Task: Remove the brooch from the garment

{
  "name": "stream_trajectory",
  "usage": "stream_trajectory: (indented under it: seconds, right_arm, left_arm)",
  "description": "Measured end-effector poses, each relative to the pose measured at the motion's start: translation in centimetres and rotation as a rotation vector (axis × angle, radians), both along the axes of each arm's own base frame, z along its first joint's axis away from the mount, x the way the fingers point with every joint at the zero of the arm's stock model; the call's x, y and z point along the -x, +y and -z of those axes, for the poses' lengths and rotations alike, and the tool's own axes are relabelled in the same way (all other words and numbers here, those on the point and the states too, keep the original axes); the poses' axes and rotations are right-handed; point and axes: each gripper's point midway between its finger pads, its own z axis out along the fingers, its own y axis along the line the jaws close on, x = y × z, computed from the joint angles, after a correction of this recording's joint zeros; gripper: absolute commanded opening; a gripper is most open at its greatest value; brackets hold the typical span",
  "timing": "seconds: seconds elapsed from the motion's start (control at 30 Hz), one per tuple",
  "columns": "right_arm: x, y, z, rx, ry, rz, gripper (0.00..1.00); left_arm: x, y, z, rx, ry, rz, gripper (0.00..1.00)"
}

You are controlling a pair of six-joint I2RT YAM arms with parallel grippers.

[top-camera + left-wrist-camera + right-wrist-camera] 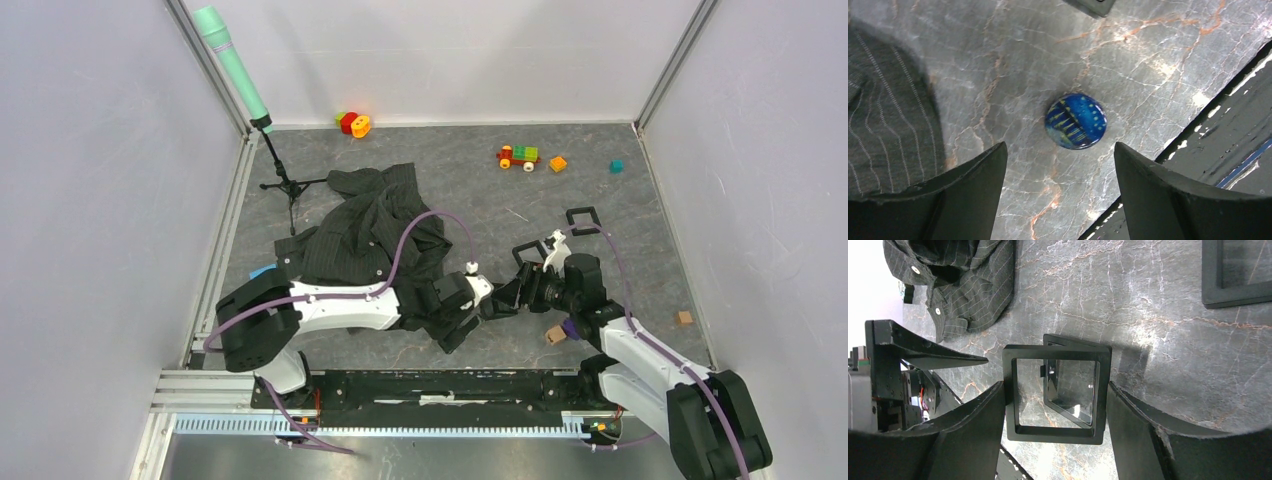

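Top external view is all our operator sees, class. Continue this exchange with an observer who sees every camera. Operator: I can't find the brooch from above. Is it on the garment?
Observer: No. The left wrist view shows the brooch lying on the bare table, apart from the garment.
Operator: Is the left end effector holding it?
Observer: No. The left end effector is open, and the brooch lies just ahead of the gap between its fingers, untouched.
Operator: And the other arm?
Observer: A black square frame sits between the fingers of the right end effector. They grip it.
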Motion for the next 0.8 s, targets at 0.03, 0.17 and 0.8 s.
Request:
stream_trajectory:
  seconds: [0.03, 0.17, 0.8]
  right_arm:
    - [0.0, 0.0, 0.0, 0.001, 0.000, 0.000, 0.66]
    - [0.1, -0.2, 0.1, 0.002, 0.004, 0.001, 0.66]
    - [0.1, -0.2, -0.1, -0.004, 0.001, -0.008, 0.65]
  left_arm:
    - [0.1, -0.3, 0.1, -0.005, -0.003, 0.012, 0.84]
    - [0.5, -0.9, 0.1, -0.010, -0.009, 0.039, 0.82]
    - [-0.2, -2.5, 1.6, -0.044, 0.001, 0.045, 0.47]
